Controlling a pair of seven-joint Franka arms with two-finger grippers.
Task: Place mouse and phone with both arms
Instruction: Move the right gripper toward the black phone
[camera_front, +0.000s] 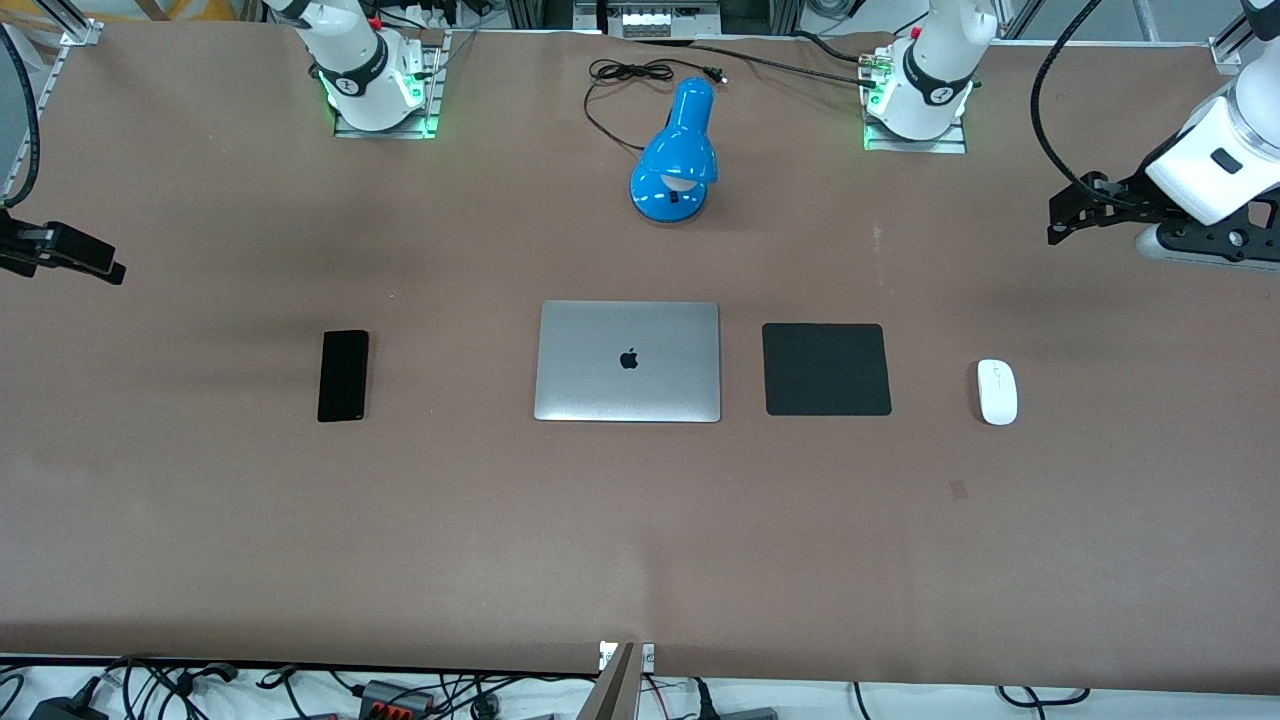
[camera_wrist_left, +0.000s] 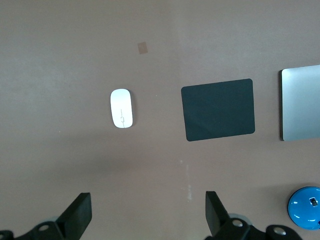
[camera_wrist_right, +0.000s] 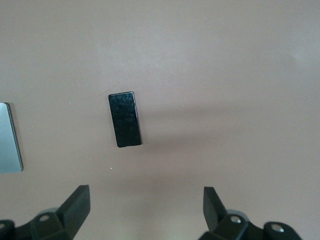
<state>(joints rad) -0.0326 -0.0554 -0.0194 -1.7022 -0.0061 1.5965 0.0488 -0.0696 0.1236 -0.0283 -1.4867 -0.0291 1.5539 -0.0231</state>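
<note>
While both arms hang raised over the ends of the brown tabletop (camera_front: 640, 520), nothing is held in either of them. The left gripper (camera_wrist_left: 148, 212) is up in the air over bare tabletop at the left arm's end, its jaws spread wide apart and empty. The right gripper (camera_wrist_right: 146, 207) is likewise aloft over the right arm's end, jaws wide apart with nothing between them.

The mouse (camera_front: 997, 391) lies flat on the tabletop toward the left arm's end, apart from the square black mat (camera_front: 826, 369) beside it. The closed silver laptop (camera_front: 628, 361) sits just beside the mat in the middle of the row. The phone (camera_front: 343, 375) lies flat, face up, toward the right arm's end, well apart from the laptop. A blue desk lamp (camera_front: 675, 160) stands farther from the front camera than the laptop, between the two arm bases, its black cord (camera_front: 625, 75) looped on the tabletop.
</note>
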